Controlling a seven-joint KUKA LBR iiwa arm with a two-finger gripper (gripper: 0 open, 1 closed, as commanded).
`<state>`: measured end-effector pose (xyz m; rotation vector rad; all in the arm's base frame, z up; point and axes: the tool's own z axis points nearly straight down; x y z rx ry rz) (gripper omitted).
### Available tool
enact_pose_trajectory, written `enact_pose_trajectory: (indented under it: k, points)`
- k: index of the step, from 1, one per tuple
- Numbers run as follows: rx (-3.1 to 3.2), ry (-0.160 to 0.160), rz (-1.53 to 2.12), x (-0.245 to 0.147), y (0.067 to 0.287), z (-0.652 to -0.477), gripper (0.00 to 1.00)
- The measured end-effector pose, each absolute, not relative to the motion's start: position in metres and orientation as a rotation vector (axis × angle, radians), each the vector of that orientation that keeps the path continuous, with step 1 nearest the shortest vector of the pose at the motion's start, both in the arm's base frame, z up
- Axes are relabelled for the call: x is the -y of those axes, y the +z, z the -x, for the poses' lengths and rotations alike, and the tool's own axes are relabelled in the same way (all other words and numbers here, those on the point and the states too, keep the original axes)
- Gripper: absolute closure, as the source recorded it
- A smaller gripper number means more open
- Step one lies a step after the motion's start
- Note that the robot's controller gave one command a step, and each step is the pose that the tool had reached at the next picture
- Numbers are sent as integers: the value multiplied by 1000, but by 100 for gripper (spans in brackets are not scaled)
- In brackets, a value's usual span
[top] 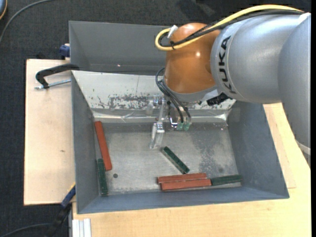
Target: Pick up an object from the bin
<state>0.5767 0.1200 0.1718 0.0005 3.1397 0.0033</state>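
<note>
My gripper (157, 138) hangs below the orange wrist cover over the middle of the bin floor, toward the back wall. Nearest to it is a short dark green stick (176, 160), lying slantwise just below and right of the gripper's tip and apart from it. Two red-brown sticks (183, 182) lie side by side along the front wall. A dark green stick (226, 180) lies end to end with them on the right.
Along the left wall a red-brown stick (102, 145) lies lengthwise, with another dark green stick (101, 177) below it in the front left corner. The arm and its orange cover overhang the bin's back right.
</note>
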Motion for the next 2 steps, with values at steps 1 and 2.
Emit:
enact_pose_trajectory:
  k: [1, 2]
  points:
    - [-3147, -5, 0, -39, 118, -550, 0]
    - [-3144, 0, -20, -15, 68, -510, 0]
